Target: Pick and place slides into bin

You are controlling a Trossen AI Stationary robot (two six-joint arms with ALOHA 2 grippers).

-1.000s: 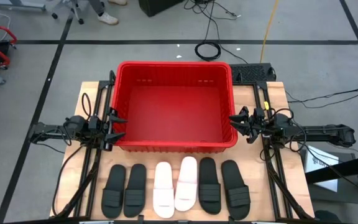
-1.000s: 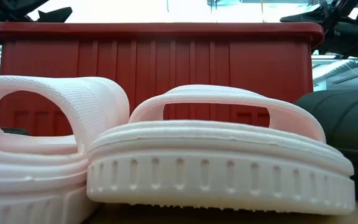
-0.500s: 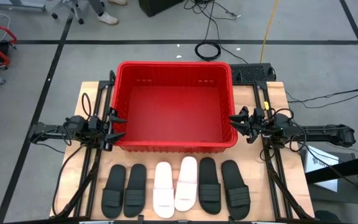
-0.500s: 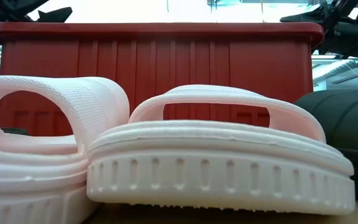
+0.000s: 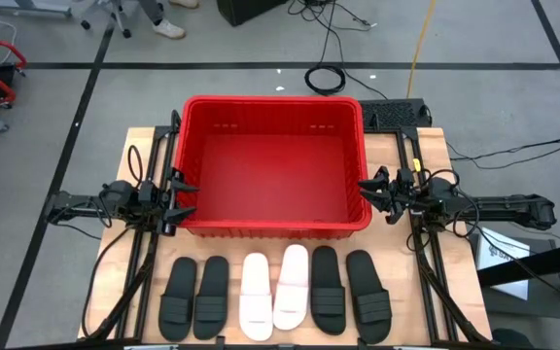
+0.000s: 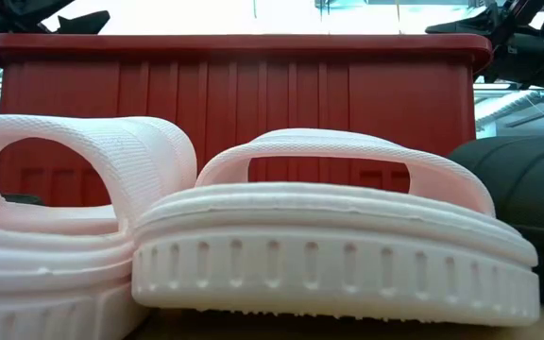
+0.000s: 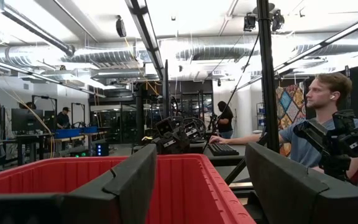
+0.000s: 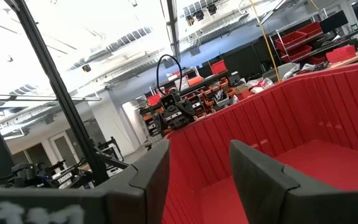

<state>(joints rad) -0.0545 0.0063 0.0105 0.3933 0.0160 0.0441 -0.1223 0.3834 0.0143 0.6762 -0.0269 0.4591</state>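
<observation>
**Slides waiting in a row as both arms are holding off at the bin**

The slides [image 5: 275,291], four black and two white, are lying side by side along the near edge of the worktop [image 5: 455,156], none of them lifted and none yet inside the bin [image 5: 273,103]. Nothing is shifting between the earlier frames and this one: the six sandals, the red basket and both arms are sitting exactly where they were a second ago, so the task is reading as not yet begun, with the bin empty.

The left gripper [image 5: 175,192] is hanging at the bin's left wall, its fingers [image 7: 135,180] standing apart and holding nothing. The right gripper [image 5: 372,193] is hanging at the bin's right wall near the front corner, its fingers [image 8: 257,171] likewise parted and empty. Both sets of fingers are pointing inward across the basket, level with its rim, while the slides are lying well apart from them, on the worktop in front of the bin's near wall. A first pick is likely calling for either arm to swing toward that row.
</observation>
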